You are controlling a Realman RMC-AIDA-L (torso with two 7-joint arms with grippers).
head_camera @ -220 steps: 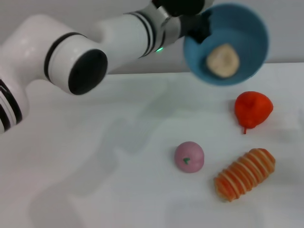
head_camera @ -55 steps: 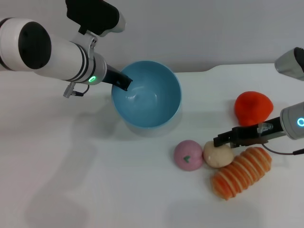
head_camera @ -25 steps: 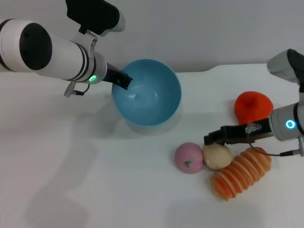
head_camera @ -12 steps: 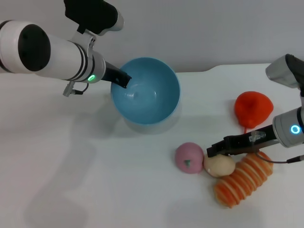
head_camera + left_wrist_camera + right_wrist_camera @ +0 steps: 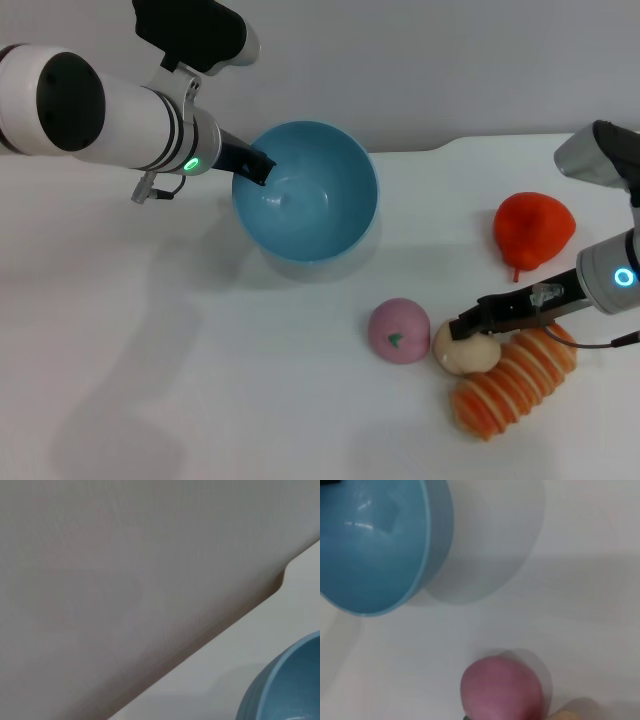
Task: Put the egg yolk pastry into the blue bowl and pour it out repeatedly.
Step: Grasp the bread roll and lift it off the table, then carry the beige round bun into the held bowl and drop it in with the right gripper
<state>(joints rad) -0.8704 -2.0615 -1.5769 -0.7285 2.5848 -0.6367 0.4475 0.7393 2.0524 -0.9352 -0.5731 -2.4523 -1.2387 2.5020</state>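
now the right gripper [image 5: 470, 328] sat over the egg yolk pastry [image 5: 466, 352], the blue bowl [image 5: 304, 190] well off toward the robot's left.

the pastry lay on the table between the pink ball [image 5: 399, 331] and the ridged bread [image 5: 513, 382], under the dark fingers; i could not tell if they were pinching it. the left gripper [image 5: 252, 166] was clamped on the bowl's rim, holding it tilted with its mouth open. compared with half a second earlier, the right gripper had dropped lower and nearer the bread.

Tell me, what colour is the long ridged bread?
Orange with cream stripes; clearest in the head view.
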